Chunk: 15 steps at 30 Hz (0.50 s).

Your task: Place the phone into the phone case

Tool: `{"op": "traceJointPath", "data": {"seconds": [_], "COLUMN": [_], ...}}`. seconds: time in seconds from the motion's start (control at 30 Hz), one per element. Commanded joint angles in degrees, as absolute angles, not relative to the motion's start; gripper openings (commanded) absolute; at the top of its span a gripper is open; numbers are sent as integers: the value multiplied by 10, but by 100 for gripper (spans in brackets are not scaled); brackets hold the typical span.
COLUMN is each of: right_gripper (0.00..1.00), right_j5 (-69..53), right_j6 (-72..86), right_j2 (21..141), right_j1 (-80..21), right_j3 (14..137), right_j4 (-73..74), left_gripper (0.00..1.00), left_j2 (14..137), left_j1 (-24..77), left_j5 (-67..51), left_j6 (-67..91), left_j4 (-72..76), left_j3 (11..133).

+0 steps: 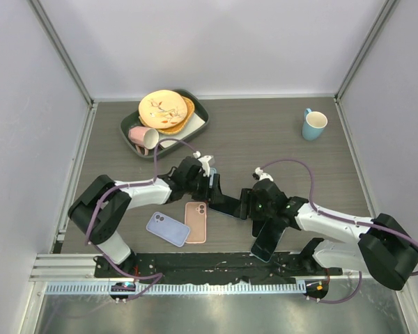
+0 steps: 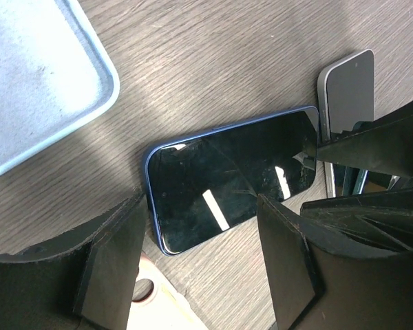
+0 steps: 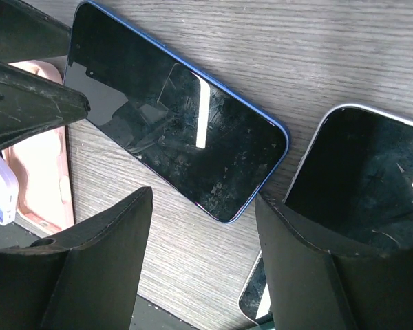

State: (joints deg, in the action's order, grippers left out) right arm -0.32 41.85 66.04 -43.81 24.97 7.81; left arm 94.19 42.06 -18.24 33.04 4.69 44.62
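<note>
The phone (image 2: 230, 185) lies flat, screen up, at the desk centre, with the pink case (image 1: 196, 223) at about its 8 o'clock. The left fingers (image 2: 117, 275) and right fingers (image 3: 310, 275) are spread and hold nothing. The phone is probably stiff and slippery (fragile glass), so take it by the long edges.

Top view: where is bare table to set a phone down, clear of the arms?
Free: between the tray and the mug along the far wall, and in front of the mug, beyond the right arm. Crowded: centre, around the dark phone, pink case and blue case.
</note>
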Motion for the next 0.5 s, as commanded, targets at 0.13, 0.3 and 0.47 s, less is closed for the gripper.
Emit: {"op": "traceJointPath", "data": {"seconds": [0.13,0.3,0.47], "right_gripper": [66,66,67], "right_j5": [-29,-19,-15], "right_j6": [403,409,402], "right_j2": [659,650,668], "right_j1": [-417,-400,-394], "right_j3": [251,236,237], "right_j4": [18,24,25], "left_gripper": [69,70,70], "left_j2": [917,906,925], "left_j1": [382,371,371], "left_j5": [-171,-158,-170], "left_j6": [390,378,376], "left_j4": [28,11,11], "left_j3": [395,392,397]}}
